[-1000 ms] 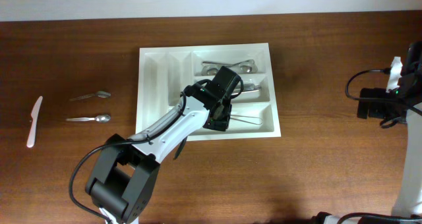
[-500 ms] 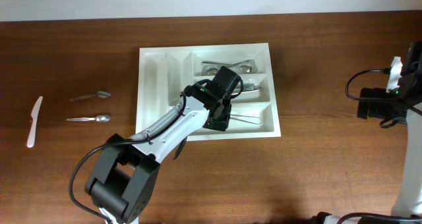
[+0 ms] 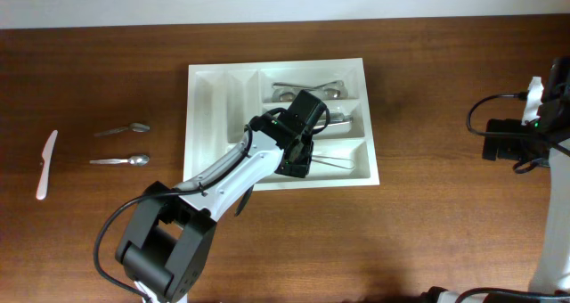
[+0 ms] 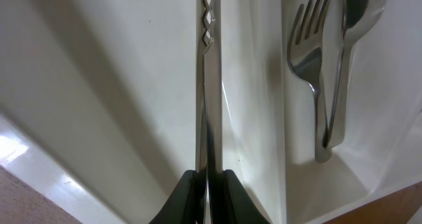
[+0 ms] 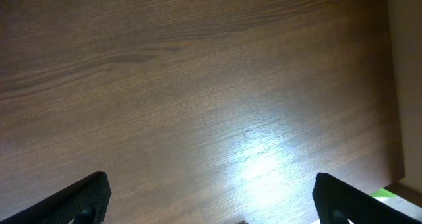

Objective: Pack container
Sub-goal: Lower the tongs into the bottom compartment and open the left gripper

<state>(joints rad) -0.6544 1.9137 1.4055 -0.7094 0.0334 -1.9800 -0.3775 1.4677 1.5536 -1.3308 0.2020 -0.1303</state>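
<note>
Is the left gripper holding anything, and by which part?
The left gripper pinches a slim metal utensil by one end; its type can't be told.

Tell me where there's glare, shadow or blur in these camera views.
Overhead: even light, sharp, though the white container is bright and shows little detail. Left wrist: the left gripper is dark and soft at the frame's bottom, the metal handle it pinches and the fork are crisper. Right wrist: a glare patch on the table; the right gripper is shadowed.
</note>
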